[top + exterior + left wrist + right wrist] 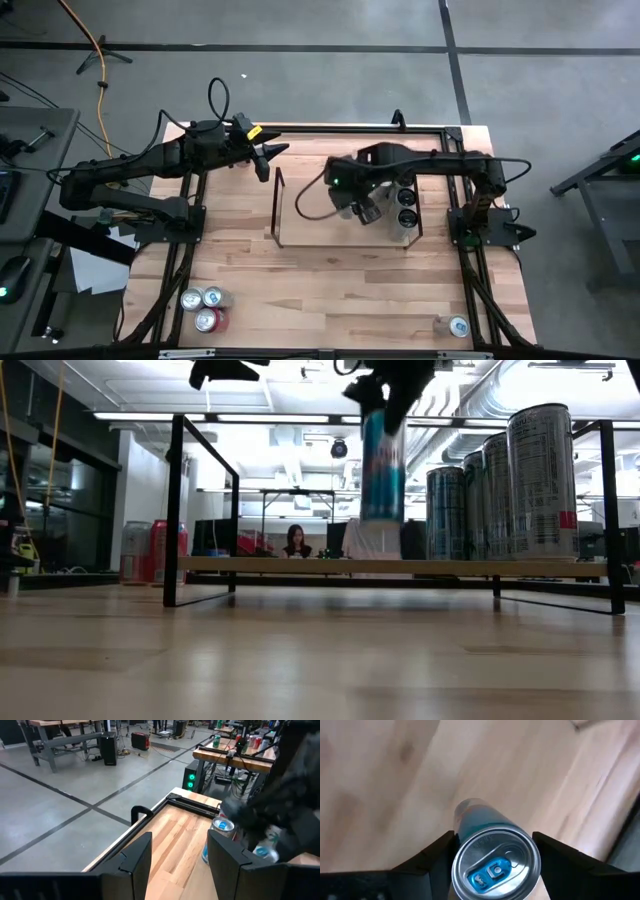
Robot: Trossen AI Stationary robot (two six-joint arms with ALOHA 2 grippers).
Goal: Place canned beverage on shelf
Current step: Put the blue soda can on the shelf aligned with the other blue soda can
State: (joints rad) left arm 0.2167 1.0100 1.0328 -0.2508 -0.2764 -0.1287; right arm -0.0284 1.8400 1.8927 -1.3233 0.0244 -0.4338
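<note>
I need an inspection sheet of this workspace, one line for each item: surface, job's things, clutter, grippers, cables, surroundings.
Surface: wooden table, pale planks, bare in the middle.
Job's things: black wire shelf with four cans already standing at its right end; a blue can hangs upright above the shelf board, near the middle. Spare cans: three at the table's front left, one at the front right.
Clutter: nothing seen.
Grippers: right gripper has its fingers on either side of the blue can's top; left gripper open, empty, waiting beyond the shelf's left end.
Cables: orange cable on the floor behind the table.
Surroundings: workshop benches; a person sits far behind.
</note>
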